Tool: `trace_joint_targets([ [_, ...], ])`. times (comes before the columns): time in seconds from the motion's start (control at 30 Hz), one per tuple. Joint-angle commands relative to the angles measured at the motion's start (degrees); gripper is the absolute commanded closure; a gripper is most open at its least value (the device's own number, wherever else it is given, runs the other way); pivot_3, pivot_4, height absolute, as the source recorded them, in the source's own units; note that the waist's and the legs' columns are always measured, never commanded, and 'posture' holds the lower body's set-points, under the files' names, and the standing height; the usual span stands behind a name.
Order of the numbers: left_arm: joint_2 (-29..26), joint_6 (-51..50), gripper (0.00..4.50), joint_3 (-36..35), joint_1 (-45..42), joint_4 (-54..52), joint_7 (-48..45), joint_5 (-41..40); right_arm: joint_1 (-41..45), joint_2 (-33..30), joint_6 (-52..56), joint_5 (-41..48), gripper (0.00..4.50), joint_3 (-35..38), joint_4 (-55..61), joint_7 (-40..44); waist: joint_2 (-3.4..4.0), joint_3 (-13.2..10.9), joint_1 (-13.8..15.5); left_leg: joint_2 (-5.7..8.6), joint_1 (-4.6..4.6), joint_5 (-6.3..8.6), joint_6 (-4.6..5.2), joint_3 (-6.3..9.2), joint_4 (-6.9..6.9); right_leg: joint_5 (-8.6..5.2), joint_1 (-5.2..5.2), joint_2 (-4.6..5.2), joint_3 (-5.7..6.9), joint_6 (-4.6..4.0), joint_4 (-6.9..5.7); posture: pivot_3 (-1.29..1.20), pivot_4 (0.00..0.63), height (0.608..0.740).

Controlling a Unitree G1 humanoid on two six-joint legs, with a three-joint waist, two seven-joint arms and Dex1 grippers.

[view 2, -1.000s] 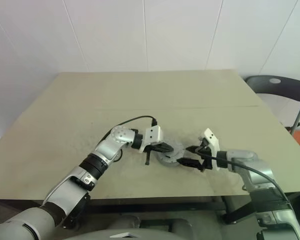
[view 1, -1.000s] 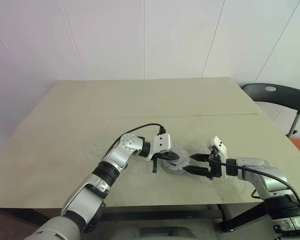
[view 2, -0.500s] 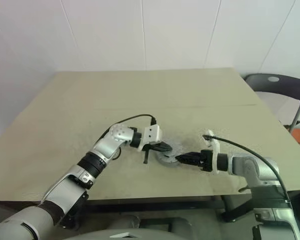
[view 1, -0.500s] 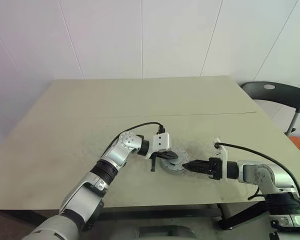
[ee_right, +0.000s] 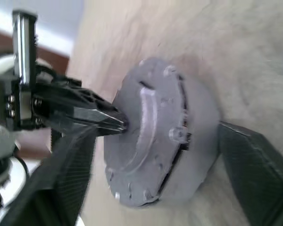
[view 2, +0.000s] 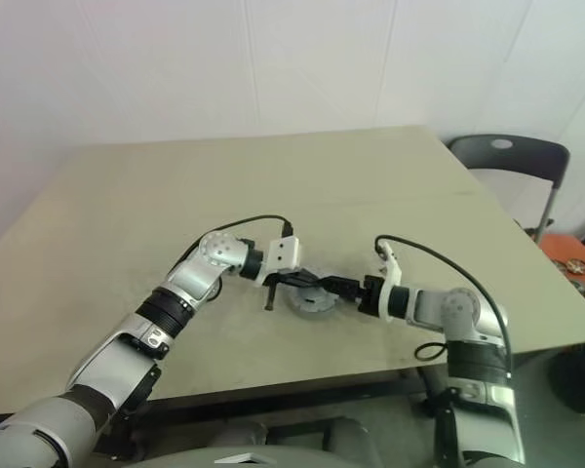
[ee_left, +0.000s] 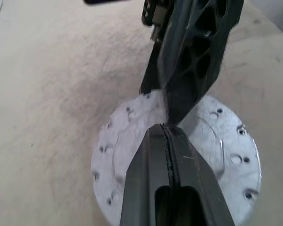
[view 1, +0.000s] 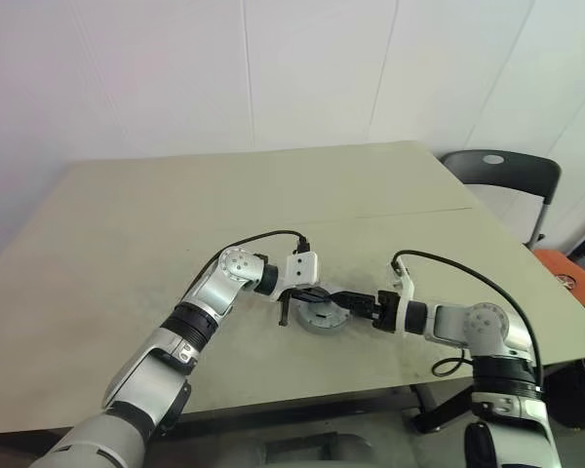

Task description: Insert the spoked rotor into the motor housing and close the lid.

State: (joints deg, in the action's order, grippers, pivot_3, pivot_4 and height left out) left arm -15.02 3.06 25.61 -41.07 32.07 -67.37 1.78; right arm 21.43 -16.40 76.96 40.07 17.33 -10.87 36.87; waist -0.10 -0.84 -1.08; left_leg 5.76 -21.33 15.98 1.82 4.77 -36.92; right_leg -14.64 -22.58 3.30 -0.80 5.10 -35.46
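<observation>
The grey lid (ee_left: 217, 136) lies on the silver-grey motor housing (ee_right: 198, 136) at the table's near middle (view 1: 320, 318). The spoked rotor is hidden. My left gripper (ee_left: 166, 127) is shut, and its tips rest on the lid's raised centre (ee_right: 146, 108). From the right, my right gripper (view 1: 347, 300) reaches in level and rolled on its side. It stands open, one finger (ee_right: 247, 160) against the housing's side wall and the other finger (ee_right: 61, 179) over the lid's face.
The beige table (view 1: 175, 214) stretches wide behind and to the left. A black chair (view 1: 497, 171) stands past the table's right back corner, with an orange object (view 1: 565, 268) on the floor beside it. Cables loop over both wrists.
The camera has shifted. My right gripper has rolled about its axis and slid left until its fingers straddle the housing. The left gripper stays shut on top of the lid.
</observation>
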Motion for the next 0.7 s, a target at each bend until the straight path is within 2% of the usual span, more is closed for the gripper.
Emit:
trace_joint_targets([
  [0.03, -0.1, -2.0, 4.50, 3.9, 2.3, 2.6, -0.9, 4.1, 4.1, 3.4, 0.2, 4.2, 1.43, 0.2, 1.6, 0.4, 0.12, 0.0, 0.0, 0.00, 0.09, -0.01, 0.01, 0.00, -0.02, 0.07, -0.17, 0.00, 0.02, 0.10, -0.06, 0.00, 0.000, 0.740],
  [0.13, -0.3, -2.1, 4.50, 3.8, 2.5, 2.5, -0.9, 4.1, 4.3, 3.4, -0.1, 4.0, 2.21, 1.2, 0.6, 0.3, 0.15, 0.1, 0.1, 0.00, -0.08, -0.04, 0.06, -0.02, -0.02, 0.29, -0.54, -0.01, 0.00, 0.01, -0.33, 0.00, 0.000, 0.740],
  [0.17, -0.3, -2.1, 4.50, 3.8, 2.6, 2.5, -0.8, 4.2, 4.4, 3.3, -0.4, 4.0, 2.31, 1.8, 0.0, 0.2, 0.22, 0.1, 0.2, 0.00, -0.06, -0.04, 0.06, -0.02, -0.02, 0.29, -0.55, -0.01, 0.00, 0.01, -0.39, 0.00, 0.000, 0.740],
  [0.5, 0.3, -1.7, 4.50, 3.6, 2.2, 3.4, -0.9, 4.2, 5.0, 3.7, -0.7, 6.6, 2.41, 5.5, -0.5, 1.1, 0.34, -0.1, 0.6, 0.05, -0.11, -0.01, 0.01, -0.03, -0.08, 0.28, -0.55, 0.04, 0.00, 0.02, -0.40, 0.00, 0.000, 0.740],
  [0.6, 0.3, -1.4, 4.50, 2.9, 1.8, 4.0, -0.6, 3.9, 5.0, 4.2, -1.4, 6.7, 2.95, 6.3, -0.7, 0.9, 0.35, -0.1, 0.5, 0.06, -0.18, -0.01, 0.00, -0.04, -0.05, 0.29, -0.66, 0.04, -0.01, 0.01, -0.39, 0.00, 0.000, 0.740],
  [0.7, 0.2, -1.7, 4.50, 1.5, 1.4, 4.2, -0.5, 2.8, 5.1, 4.7, -1.8, 6.9, 2.99, 7.0, -0.8, 0.6, 0.37, -0.1, 0.5, 0.07, -0.19, 0.00, -0.02, -0.04, -0.04, 0.29, -0.66, 0.05, -0.02, 0.01, -0.39, 0.00, 0.000, 0.740],
])
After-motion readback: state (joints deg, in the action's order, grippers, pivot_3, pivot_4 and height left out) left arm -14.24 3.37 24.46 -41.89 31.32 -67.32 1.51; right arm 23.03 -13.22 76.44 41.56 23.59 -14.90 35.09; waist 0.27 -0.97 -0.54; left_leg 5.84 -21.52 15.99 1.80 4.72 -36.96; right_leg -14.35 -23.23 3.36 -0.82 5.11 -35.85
